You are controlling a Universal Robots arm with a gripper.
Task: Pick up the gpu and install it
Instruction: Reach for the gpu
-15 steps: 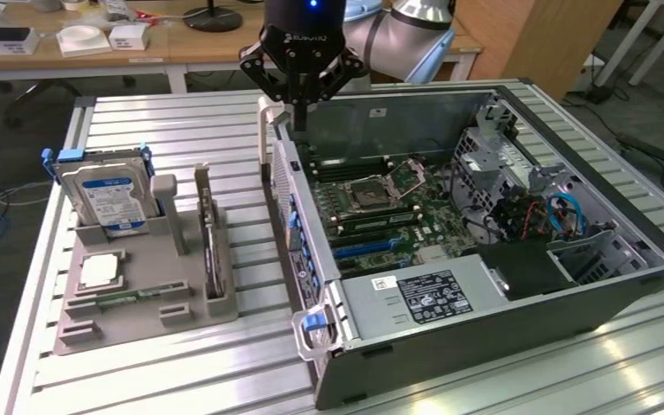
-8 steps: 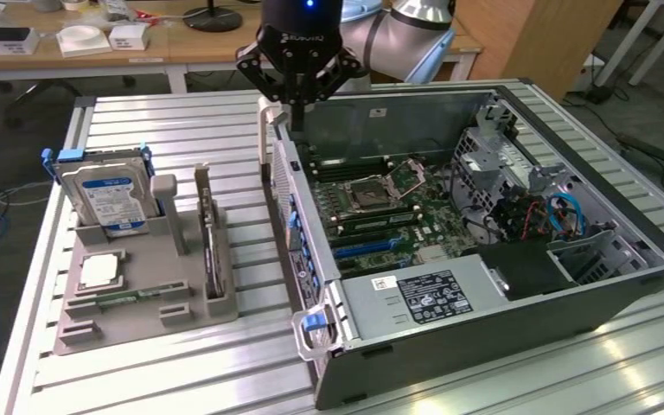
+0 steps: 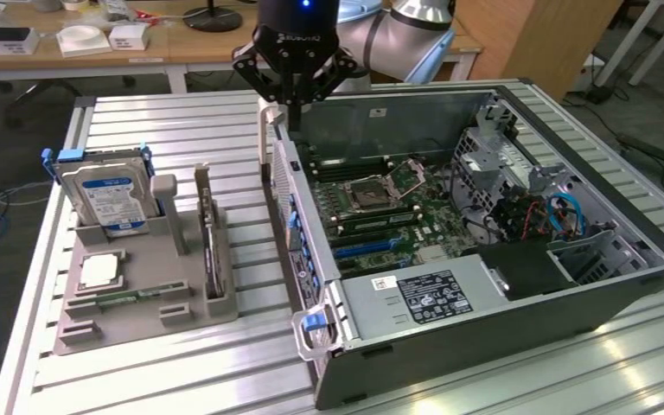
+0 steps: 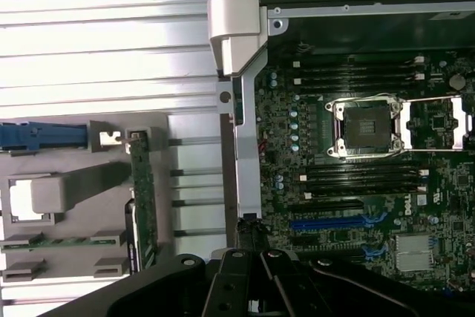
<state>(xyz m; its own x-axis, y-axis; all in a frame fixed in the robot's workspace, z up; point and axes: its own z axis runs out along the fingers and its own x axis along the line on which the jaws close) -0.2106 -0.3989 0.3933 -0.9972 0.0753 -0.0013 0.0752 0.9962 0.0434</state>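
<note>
Ribbed metal tabletop: the gpu stands edgewise in the grey rack, at seven o'clock from the clenched, empty gripper. It is probably light, stiff and fragile; grasp its bare top edge.

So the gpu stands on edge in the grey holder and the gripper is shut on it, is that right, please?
Not quite: the gripper is shut but grips nothing; it hangs over the edge of the open computer case, apart from the card. The gpu does stand on edge in the grey holder, as the exterior view shows.
</note>
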